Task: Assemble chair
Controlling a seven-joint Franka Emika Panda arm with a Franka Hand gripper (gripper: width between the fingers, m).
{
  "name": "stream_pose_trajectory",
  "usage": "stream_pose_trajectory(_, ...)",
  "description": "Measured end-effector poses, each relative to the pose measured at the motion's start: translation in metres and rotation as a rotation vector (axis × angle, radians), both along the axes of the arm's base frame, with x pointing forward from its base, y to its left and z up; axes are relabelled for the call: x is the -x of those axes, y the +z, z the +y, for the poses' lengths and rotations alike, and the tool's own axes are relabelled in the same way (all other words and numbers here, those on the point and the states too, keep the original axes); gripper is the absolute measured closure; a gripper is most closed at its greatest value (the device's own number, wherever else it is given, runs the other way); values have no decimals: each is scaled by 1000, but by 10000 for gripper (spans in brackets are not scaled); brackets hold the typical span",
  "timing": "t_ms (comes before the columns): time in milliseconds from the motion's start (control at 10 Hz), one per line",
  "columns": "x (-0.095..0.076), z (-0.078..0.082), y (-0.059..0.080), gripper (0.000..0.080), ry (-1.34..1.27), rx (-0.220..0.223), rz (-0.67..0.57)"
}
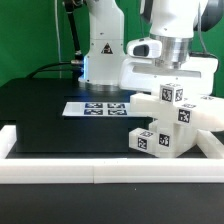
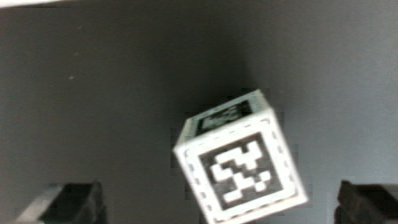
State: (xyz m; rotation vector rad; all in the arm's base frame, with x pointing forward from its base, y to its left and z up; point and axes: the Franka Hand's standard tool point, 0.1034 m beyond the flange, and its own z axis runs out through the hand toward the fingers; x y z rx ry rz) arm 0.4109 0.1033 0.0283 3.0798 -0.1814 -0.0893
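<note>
Now the end effector [image 2: 217, 205] hangs with its jaws spread wide, holding nothing. In the exterior view the chair parts [image 1: 165, 122] stand clustered on the table [image 1: 40, 110] at six o'clock from it. One tagged block [image 2: 240, 165] shows between the fingertips, skewed to their line.

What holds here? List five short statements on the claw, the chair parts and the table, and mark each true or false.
1. The claw is open, clear of the tagged block. True.
2. The marker board lies to the exterior view's right of the chair parts. False: it lies to their left.
3. The chair parts carry black-and-white tags. True.
4. The table is white. False: it is black.
5. A white rail borders the table. True.
</note>
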Motion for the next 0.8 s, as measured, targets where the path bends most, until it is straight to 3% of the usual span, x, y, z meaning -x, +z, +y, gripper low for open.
stream_pose_trajectory(400, 3, 6, -3, 150, 4, 1, 2)
stream_pose_trajectory(800, 6, 1, -16, 150, 2, 23, 10)
